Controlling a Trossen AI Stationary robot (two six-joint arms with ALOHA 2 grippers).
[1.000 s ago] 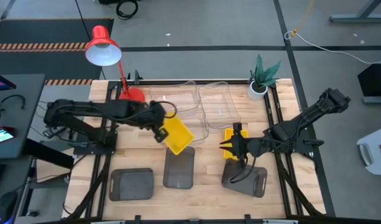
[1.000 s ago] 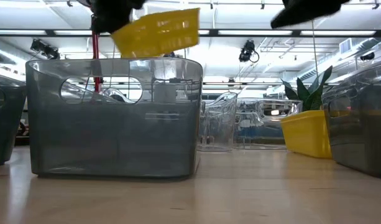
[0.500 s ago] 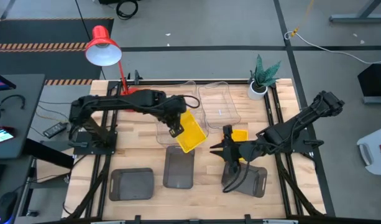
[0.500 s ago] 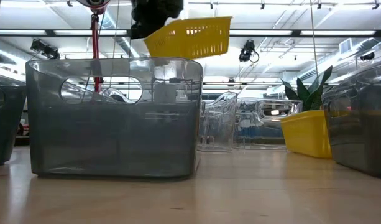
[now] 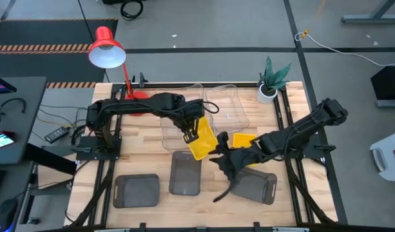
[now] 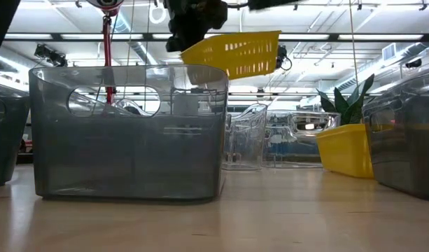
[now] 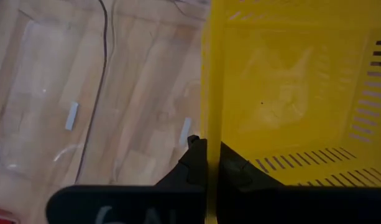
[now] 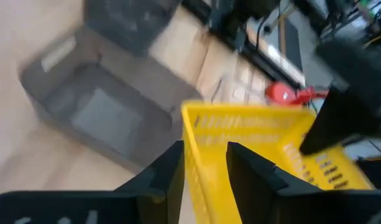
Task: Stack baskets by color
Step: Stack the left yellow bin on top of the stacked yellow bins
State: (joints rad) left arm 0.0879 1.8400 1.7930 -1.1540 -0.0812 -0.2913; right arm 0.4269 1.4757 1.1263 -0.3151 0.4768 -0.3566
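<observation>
My left gripper [image 5: 189,133] is shut on a yellow basket [image 5: 202,143] and holds it in the air over the table's middle, above a grey basket [image 5: 185,174]. My right gripper [image 5: 221,160] is open at the held basket's near right corner. In the right wrist view its fingers stand on either side of that basket's wall [image 8: 202,155]. A second yellow basket [image 5: 245,140] rests on its bottom on the table, just to the right. Two more grey baskets [image 5: 136,191] [image 5: 256,188] sit along the near edge. My left gripper pinches the yellow basket's side wall at its rim [image 7: 212,140], one finger inside the basket and one outside. The fingers slant steeply down from above. The basket is lifted clear and slightly tilted [image 6: 231,54]. My right gripper straddles the basket's wall; I cannot tell whether it touches it.
Clear baskets [image 5: 226,109] [image 5: 181,116] lie on the far half of the table. A red desk lamp [image 5: 107,51] stands at the far left corner and a small potted plant [image 5: 271,80] at the far right. Bare wood shows at the left, near the left arm's base.
My left gripper has carried the yellow basket toward the table's right, rolling as it went; the basket stays lifted clear. My right gripper has left the yellow basket on the table, opened, and moved toward the table's left, up to the held basket.
</observation>
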